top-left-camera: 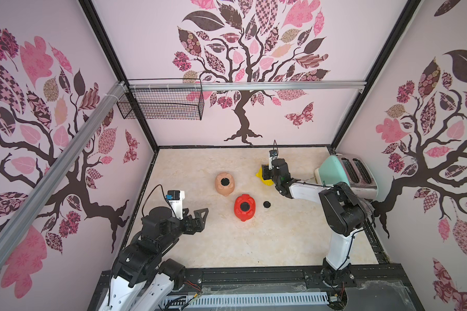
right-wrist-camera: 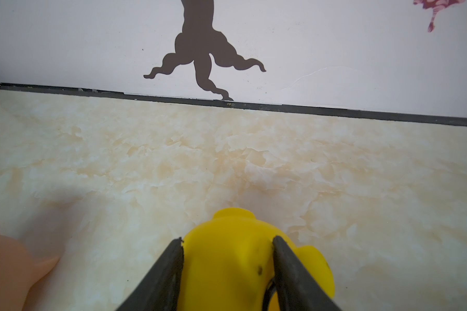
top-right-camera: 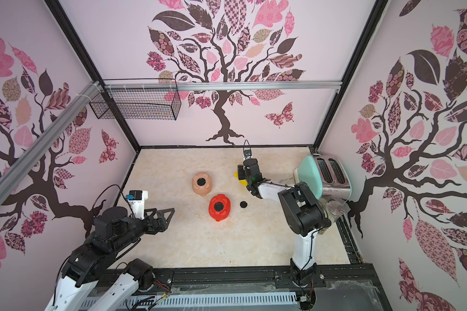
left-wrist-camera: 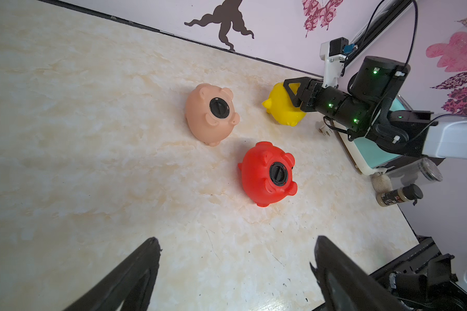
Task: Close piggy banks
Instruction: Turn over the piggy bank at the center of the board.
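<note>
Obs., bench side.

**Count.** Three piggy banks on the table (top-left-camera: 227, 242): the peach-pink pig (top-left-camera: 225, 184), the red pig (top-left-camera: 244, 207) and the yellow pig (right-wrist-camera: 227, 255). Three black plugs are visible. One is seated in the peach-pink belly hole and one in the red, both pigs lying belly up. The third is a loose plug (top-left-camera: 266, 204) lying flat on the table just beside the red pig, on the right arm's side. There is also one mint-green toaster (top-left-camera: 332, 167), at the right wall.

**Jaws.**
- The right gripper (right-wrist-camera: 227, 239) pinches the yellow pig, with a finger pressed to each flank.
- The left gripper (left-wrist-camera: 236, 239) is spread wide, with nothing between its fingers. It hangs over bare table at the left edge.

**Position.** The yellow pig is at the far right of the group, near the toaster. It looks to rest on the table, though I cannot tell for sure. Its belly hole does not show in any view.

**Key relation.**
- In the right wrist view the pig's body runs away from the wrist toward the back wall, so the jaws close across its width.
- The loose plug lies on the near side of the yellow pig, apart from it.
- The right arm is nearer the plug but occupied.
- The left is free, with the red pig roughly between it and the plug.

**Judgement.** The yellow pig is the last one to close. It probably needs turning belly up first.
</note>
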Motion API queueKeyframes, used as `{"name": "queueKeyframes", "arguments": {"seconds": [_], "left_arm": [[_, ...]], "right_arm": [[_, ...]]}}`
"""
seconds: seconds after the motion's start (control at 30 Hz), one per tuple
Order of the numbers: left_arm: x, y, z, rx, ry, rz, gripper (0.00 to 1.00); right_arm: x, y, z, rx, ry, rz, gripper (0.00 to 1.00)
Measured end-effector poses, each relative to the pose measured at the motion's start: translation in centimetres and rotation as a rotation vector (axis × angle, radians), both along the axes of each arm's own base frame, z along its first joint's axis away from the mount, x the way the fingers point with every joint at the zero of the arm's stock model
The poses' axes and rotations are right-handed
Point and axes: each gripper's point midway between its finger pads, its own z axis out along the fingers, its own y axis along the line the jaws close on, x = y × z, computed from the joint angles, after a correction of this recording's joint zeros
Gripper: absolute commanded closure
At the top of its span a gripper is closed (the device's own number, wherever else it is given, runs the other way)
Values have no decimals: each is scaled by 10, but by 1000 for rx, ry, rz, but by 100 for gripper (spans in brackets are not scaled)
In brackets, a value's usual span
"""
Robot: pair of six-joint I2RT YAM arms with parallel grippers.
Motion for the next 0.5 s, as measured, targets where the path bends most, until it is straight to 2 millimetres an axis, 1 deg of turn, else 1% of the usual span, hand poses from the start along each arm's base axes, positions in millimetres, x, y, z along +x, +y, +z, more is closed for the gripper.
{"name": "queueKeyframes", "arguments": {"seconds": [0.2,0.5], "left_arm": [[0,0,0,0,0,0,8],[0,0,0,0,0,1,8]], "right_arm": [[-4,11,-1,-92,-17,-12,43],[-9,16,-4,-152,-28,-26,43]]}}
